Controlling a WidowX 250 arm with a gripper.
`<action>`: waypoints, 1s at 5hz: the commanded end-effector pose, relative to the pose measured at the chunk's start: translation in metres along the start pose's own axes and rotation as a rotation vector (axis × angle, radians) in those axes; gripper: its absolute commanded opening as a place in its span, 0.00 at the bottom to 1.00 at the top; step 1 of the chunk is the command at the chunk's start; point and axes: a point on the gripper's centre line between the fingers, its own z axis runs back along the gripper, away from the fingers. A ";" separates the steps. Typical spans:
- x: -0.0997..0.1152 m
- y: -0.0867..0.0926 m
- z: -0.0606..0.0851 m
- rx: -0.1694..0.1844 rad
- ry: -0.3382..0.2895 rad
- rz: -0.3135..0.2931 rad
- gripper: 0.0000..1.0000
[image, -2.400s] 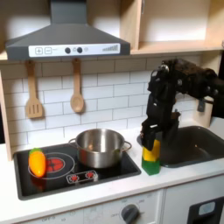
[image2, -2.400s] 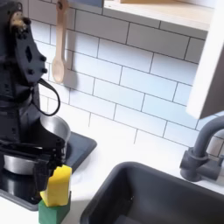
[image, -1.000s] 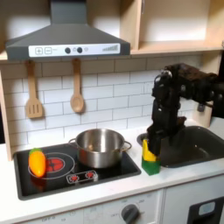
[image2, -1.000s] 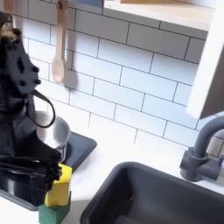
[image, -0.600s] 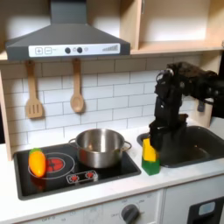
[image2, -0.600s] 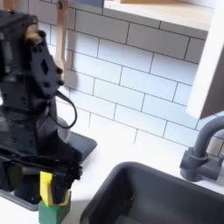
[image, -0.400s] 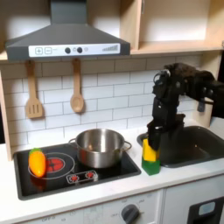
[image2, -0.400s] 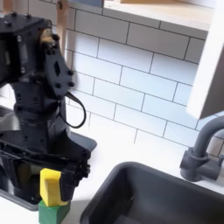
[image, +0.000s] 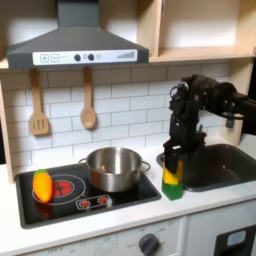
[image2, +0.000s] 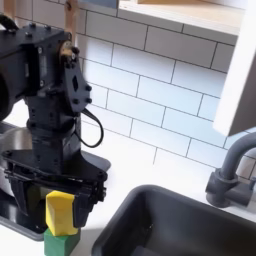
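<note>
A yellow-and-green block (image: 173, 179) stands upright on the white counter (image: 120, 218) between the stove and the sink, yellow end up. My gripper (image: 173, 163) comes straight down onto it from the black arm (image: 195, 105). In the second exterior view the gripper (image2: 60, 207) straddles the block's yellow top (image2: 62, 213), the right finger by it and the left finger well clear, while the green bottom (image2: 59, 244) rests on the counter. The jaws are open around the block.
A steel pot (image: 113, 168) sits on the black stove (image: 70, 195) with an orange-yellow item (image: 42, 185) on the left burner. The sink (image: 225, 165) lies to the first exterior view's right; its faucet (image2: 230, 175) is grey. A spatula (image: 38, 105) and spoon (image: 88, 100) hang on the tiles.
The gripper has moved a little down and sideways above the block. The block's yellow top stayed upright and in place.
</note>
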 end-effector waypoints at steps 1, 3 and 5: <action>0.000 0.000 -0.004 -0.003 0.014 -0.005 1.00; 0.003 0.002 -0.007 0.000 0.015 0.004 1.00; 0.006 0.002 -0.012 0.002 0.020 0.008 1.00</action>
